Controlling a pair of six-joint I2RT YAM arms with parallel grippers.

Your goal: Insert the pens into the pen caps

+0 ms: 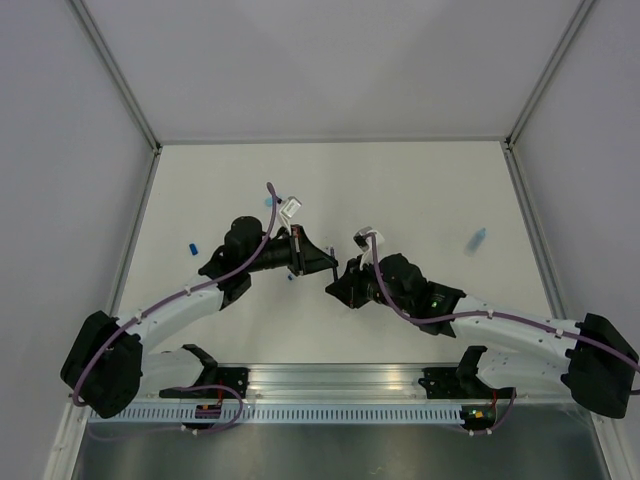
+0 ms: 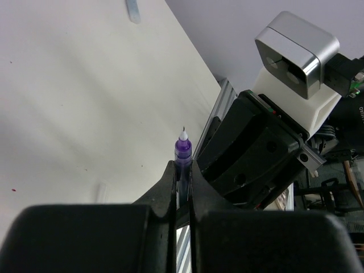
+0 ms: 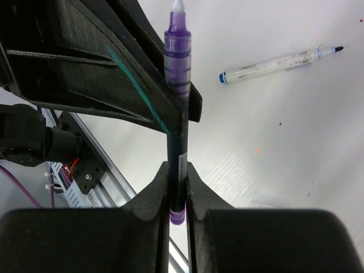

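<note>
1. The white, flat surface (image 1: 420,180) carries both arms, which reach in from its near edge and meet over its middle.
2. The left tool (image 2: 182,168) is closed on the dark-barrelled pen with a purple front section and white nib (image 3: 177,85), pinching it just behind the purple part.
3. The right tool (image 3: 177,170) is clamped on the same pen at its tail end, so the pen is held off the surface between the two tools.
4. A slim whitish plastic pen with a blue tip (image 3: 281,61) lies flat on the surface, apart from both tools.
5. A stubby light blue plastic cap (image 1: 479,238) lies near the right edge.
6. A stubby dark blue plastic cap (image 1: 193,247) lies near the left edge.
</note>
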